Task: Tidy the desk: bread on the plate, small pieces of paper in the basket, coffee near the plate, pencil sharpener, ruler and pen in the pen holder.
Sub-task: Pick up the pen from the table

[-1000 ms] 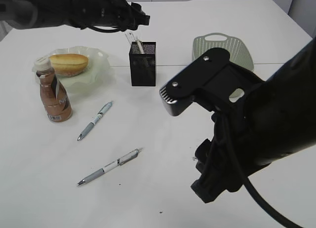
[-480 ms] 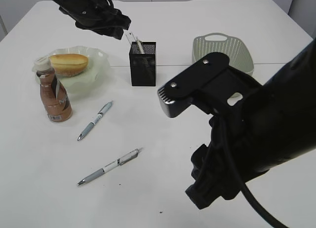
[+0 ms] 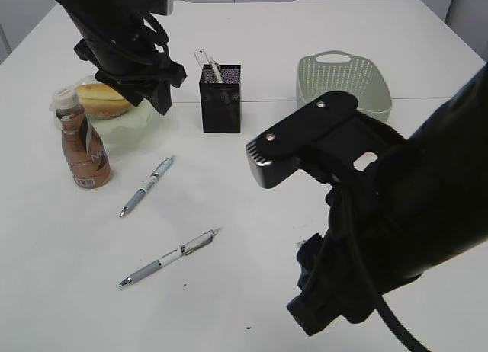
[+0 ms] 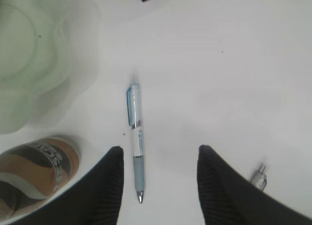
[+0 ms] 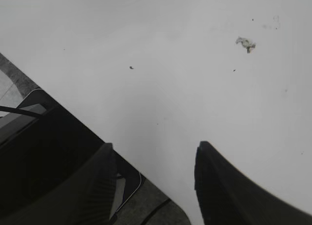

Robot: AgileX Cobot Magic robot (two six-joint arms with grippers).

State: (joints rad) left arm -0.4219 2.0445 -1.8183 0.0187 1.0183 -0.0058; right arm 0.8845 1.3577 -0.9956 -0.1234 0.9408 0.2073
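Note:
In the left wrist view my left gripper hangs open above the table. A blue-grey pen lies flat below it, close to the left finger, not held. The tip of a second pen shows at the right. In the exterior view both pens lie on the white table. The coffee bottle stands beside the pale green plate. The bread on the plate is partly hidden by my left arm. The black pen holder holds a ruler. My right gripper is open and empty.
A green basket sits at the back right. My right arm fills the front right of the exterior view, over the table's near edge. A tiny scrap lies on the table in the right wrist view.
My left arm has swung from behind the pen holder forward and left, and now hangs near the plate and the farther pen. Its jaws narrowed slightly. The right arm has barely moved.

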